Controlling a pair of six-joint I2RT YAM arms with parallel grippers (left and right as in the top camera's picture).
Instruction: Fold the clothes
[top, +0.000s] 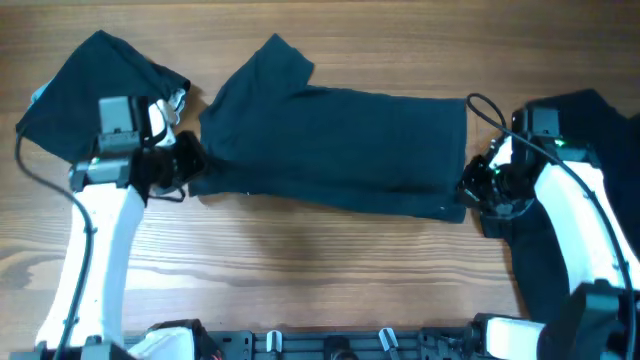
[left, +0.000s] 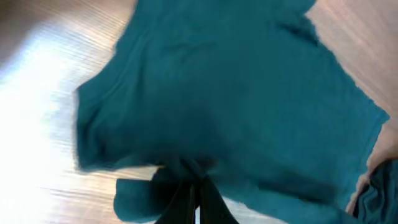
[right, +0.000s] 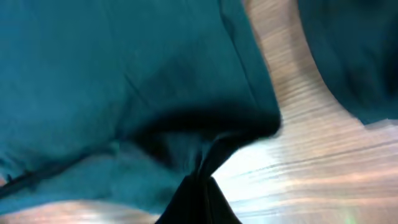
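A dark teal T-shirt (top: 335, 140) lies spread across the middle of the wooden table, one sleeve pointing up at the far left. My left gripper (top: 185, 165) is shut on its left edge; in the left wrist view the fingers (left: 196, 186) pinch the T-shirt (left: 236, 93). My right gripper (top: 470, 185) is shut on its right edge; in the right wrist view the fingers (right: 202, 177) pinch the T-shirt (right: 112, 81).
A second dark garment (top: 90, 85) lies crumpled at the far left behind the left arm. A third dark garment (top: 580, 210) lies at the right under the right arm. Bare wood (top: 320, 270) runs along the front, with the arm bases at the front edge.
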